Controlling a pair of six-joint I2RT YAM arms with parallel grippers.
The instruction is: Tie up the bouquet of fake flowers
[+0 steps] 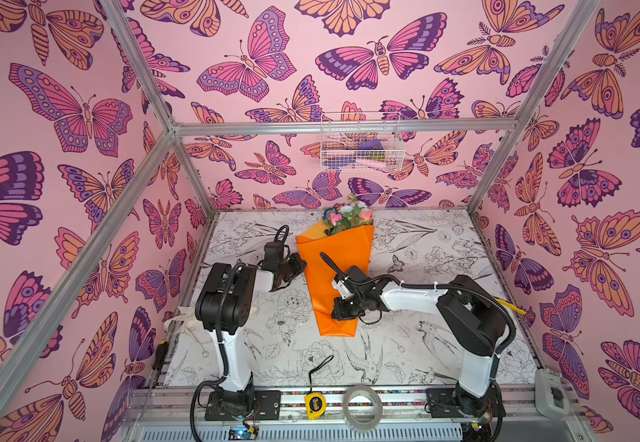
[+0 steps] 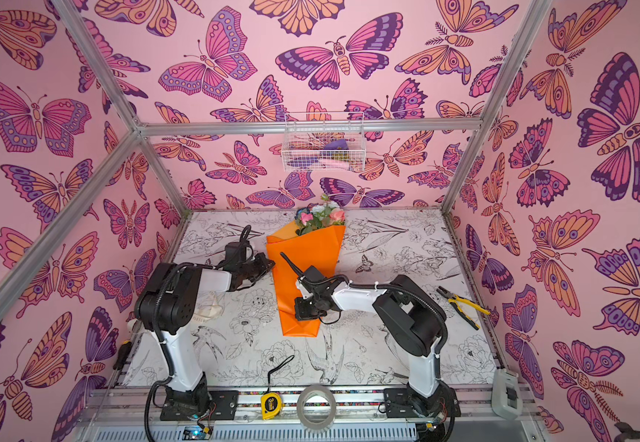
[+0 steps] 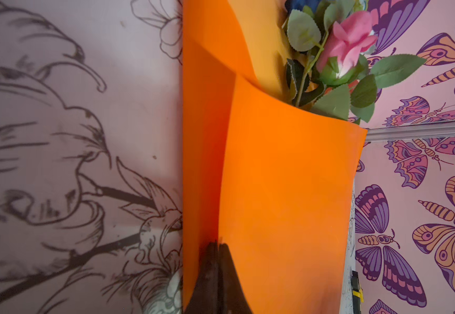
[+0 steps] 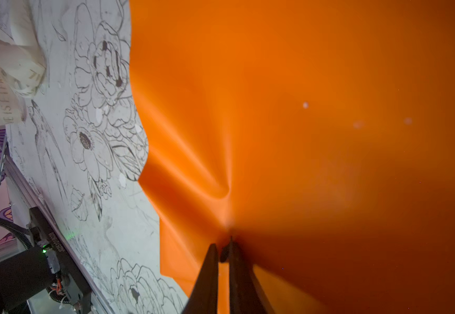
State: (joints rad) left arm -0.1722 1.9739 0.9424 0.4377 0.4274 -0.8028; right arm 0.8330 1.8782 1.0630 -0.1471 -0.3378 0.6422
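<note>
The bouquet of fake flowers [image 1: 335,268] [image 2: 305,260] lies in the middle of the table. Its orange paper cone narrows toward the front, with pink, white and blue blooms [image 1: 349,218] at the far end. My left gripper [image 1: 300,265] [image 2: 268,264] is at the cone's left edge. In the left wrist view its jaws [image 3: 218,244] are pressed together where the overlapping paper flap's edge [image 3: 229,163] meets them. My right gripper [image 1: 339,312] [image 2: 303,312] is at the cone's narrow lower part. Its jaws [image 4: 223,244] pinch the paper, and creases fan out from the tips.
A cream printed ribbon [image 1: 180,319] [image 4: 8,68] lies bunched at the table's left side behind the left arm. Pliers [image 2: 460,306] lie at the right. Along the front rail are a yellow tape measure [image 1: 315,406] and a tape roll [image 1: 362,405]. A wire basket [image 1: 360,147] hangs on the back wall.
</note>
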